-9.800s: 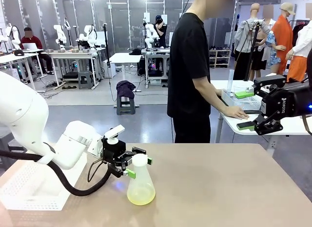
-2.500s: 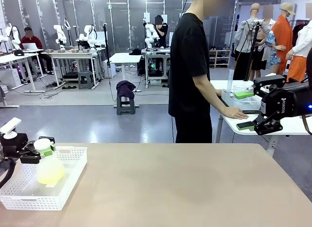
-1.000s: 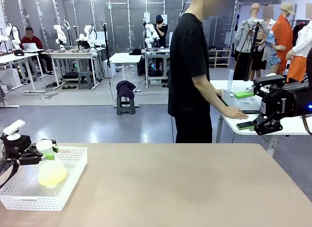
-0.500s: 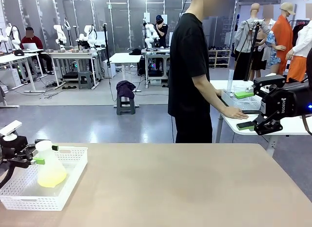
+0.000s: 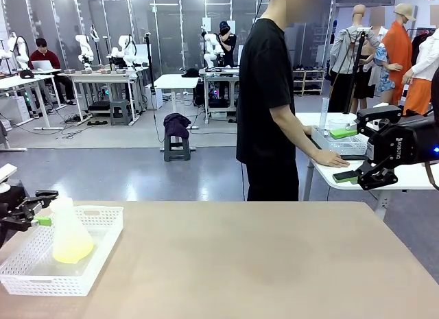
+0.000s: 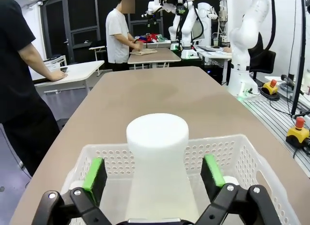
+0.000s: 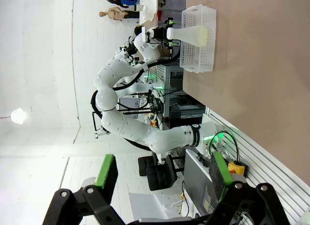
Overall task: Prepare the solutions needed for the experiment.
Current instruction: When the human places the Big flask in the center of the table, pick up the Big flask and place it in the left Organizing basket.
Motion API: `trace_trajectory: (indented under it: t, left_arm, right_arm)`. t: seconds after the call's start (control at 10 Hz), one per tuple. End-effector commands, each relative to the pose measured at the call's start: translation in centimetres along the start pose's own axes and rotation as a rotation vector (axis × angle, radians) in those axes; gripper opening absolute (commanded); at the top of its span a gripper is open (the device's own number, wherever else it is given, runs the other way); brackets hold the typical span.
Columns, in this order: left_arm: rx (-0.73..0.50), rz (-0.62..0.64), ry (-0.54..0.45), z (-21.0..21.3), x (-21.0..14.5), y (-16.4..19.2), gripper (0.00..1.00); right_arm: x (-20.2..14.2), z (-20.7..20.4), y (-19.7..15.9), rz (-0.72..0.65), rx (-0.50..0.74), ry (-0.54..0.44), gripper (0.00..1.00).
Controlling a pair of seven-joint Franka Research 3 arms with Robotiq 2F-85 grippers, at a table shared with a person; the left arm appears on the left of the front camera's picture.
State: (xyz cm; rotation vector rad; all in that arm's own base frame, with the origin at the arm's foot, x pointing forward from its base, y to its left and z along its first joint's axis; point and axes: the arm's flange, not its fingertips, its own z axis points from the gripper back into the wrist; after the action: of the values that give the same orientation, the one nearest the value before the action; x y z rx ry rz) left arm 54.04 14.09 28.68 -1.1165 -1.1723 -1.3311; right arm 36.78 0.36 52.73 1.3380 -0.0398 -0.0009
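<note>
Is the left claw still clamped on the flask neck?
No. The left claw stands open, its green pads apart from the flask standing in the white basket.

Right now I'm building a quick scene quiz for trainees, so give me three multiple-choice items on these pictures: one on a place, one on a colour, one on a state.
1. Where does the flask stand?
A. Inside the white basket
B. On the bare table middle
C. In the person's hand

2. What colour is the liquid in it?
A. Dark blue
B. Pale yellow
C. Red

3. How is the left gripper?
A. Shut on the neck
B. Open, pads apart on both sides of the neck
C. Holding the basket rim

Answers: 1 A, the basket walls surround its base; 2 B, the bottom shows yellow in the front view; 3 B, the left wrist view shows gaps between pads and neck.
</note>
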Motion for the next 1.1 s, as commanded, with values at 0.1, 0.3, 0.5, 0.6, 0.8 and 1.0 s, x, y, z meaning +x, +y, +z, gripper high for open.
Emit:
trace_trajectory:
  t: [0.1,0.3,0.5,0.6,0.8,1.0]
  left_arm:
    - [-0.011,0.000,-0.004,-0.7,-0.3,0.1,1.00]
    - [-0.011,0.000,-0.004,-0.7,-0.3,0.1,1.00]
    - [-0.011,0.000,-0.004,-0.7,-0.3,0.1,1.00]
    - [-0.011,0.000,-0.004,-0.7,-0.3,0.1,1.00]
    - [-0.011,0.000,-0.004,-0.7,-0.3,0.1,1.00]
    - [0.012,-0.011,-0.006,0.6,0.5,-0.1,1.00]
  right_arm:
    - [0.0,0.1,0.1,0.009,0.010,0.001,0.96]
    - [0.0,0.1,0.1,0.009,0.010,0.001,0.96]
    - [0.0,0.1,0.1,0.009,0.010,0.001,0.96]
    - [0.0,0.1,0.1,0.009,0.010,0.001,0.96]
    - [0.0,0.1,0.1,0.009,0.010,0.001,0.96]
    - [0.0,0.1,0.1,0.009,0.010,0.001,0.96]
